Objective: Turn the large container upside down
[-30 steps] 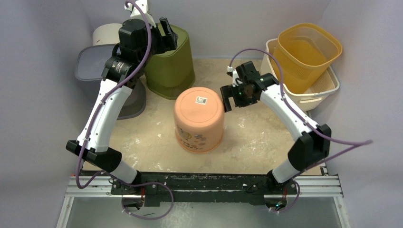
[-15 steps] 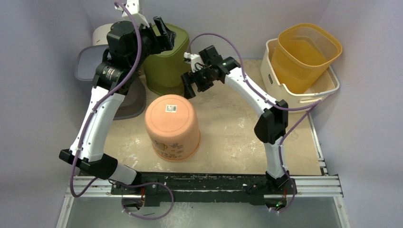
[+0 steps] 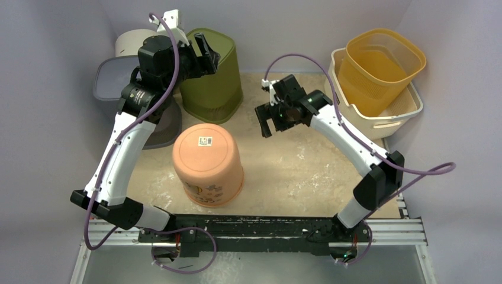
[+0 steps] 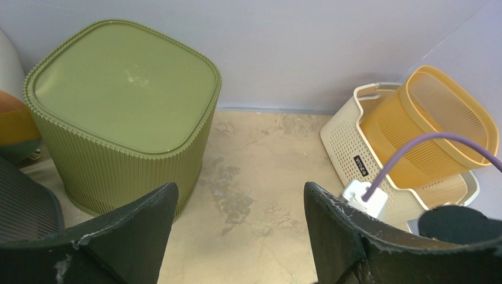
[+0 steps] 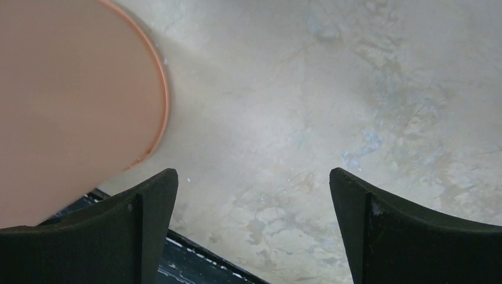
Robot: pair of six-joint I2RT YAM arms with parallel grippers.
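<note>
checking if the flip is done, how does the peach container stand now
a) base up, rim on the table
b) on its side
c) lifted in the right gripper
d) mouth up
a: the container stands with its flat base and sticker facing up and its wider rim down on the table. The right gripper is open and apart from it.

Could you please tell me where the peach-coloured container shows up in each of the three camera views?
Top external: the peach container stands left of centre, toward the arm bases.
Left wrist: not in it.
Right wrist: its side fills the upper left corner, cut off by the frame.
Shared landmark: the stained beige tabletop shows in all three views.
</note>
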